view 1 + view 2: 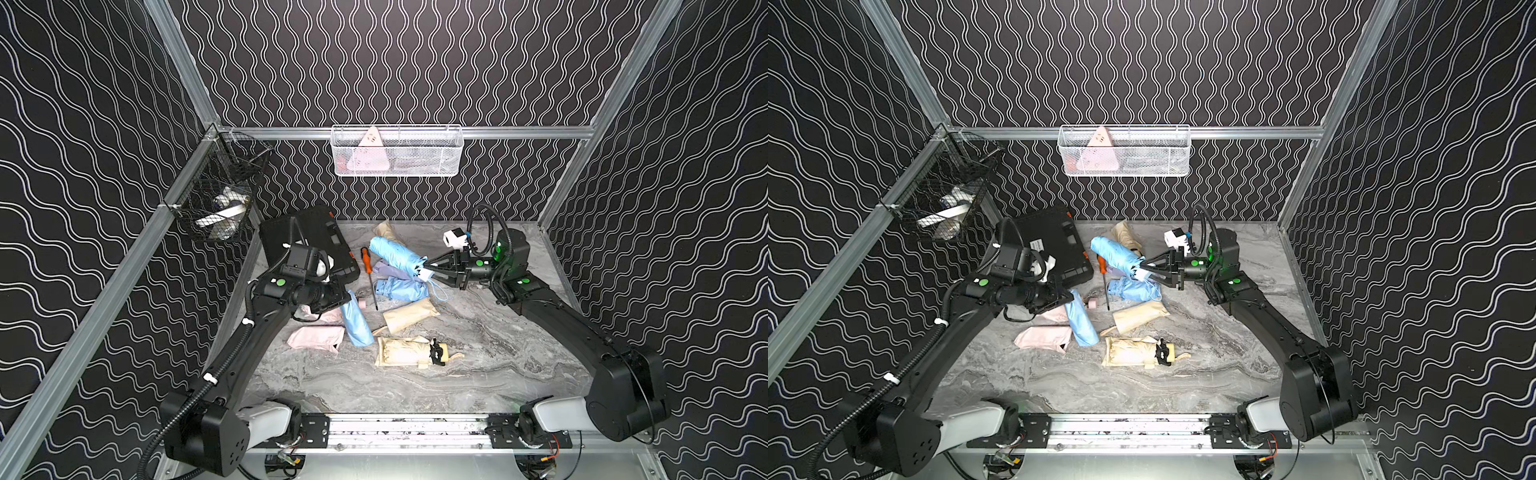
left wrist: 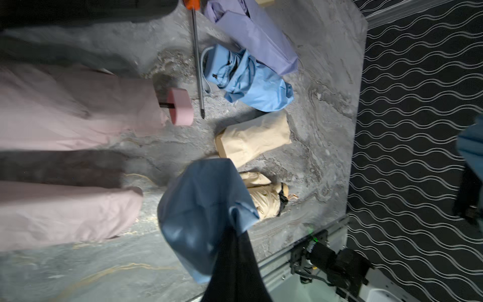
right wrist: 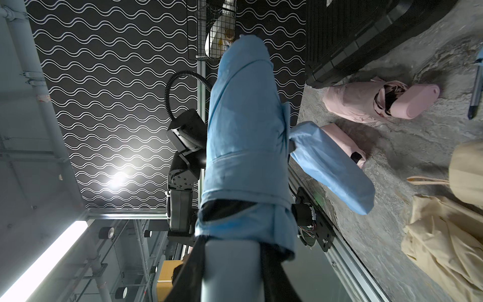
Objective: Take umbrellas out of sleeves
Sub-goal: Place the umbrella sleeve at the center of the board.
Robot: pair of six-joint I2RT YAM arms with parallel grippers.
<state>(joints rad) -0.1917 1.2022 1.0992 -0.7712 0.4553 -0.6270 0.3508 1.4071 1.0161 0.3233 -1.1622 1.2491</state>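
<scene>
My right gripper (image 1: 427, 271) (image 3: 230, 264) is shut on the grey-blue handle of a light blue umbrella (image 1: 392, 254) (image 3: 243, 136). The umbrella is lifted off the table and points toward the back left. My left gripper (image 1: 347, 298) (image 2: 232, 238) is shut on the upper end of a limp light blue sleeve (image 1: 356, 322) (image 2: 201, 209); its lower end hangs in the air near a pink sleeve (image 1: 318, 337). A pink umbrella (image 2: 180, 106) lies under the left arm. Another light blue umbrella (image 1: 401, 289), a lilac one (image 1: 390, 270), a cream sleeve (image 1: 409, 316) and a cream umbrella (image 1: 405, 351) lie mid-table.
An orange-handled screwdriver (image 1: 368, 266) lies beside the pile. A black hard case (image 1: 307, 245) stands at the back left. Another cream piece (image 1: 388, 230) lies near the back wall. A black wire basket (image 1: 220, 208) and a white one (image 1: 397, 151) hang on the walls.
</scene>
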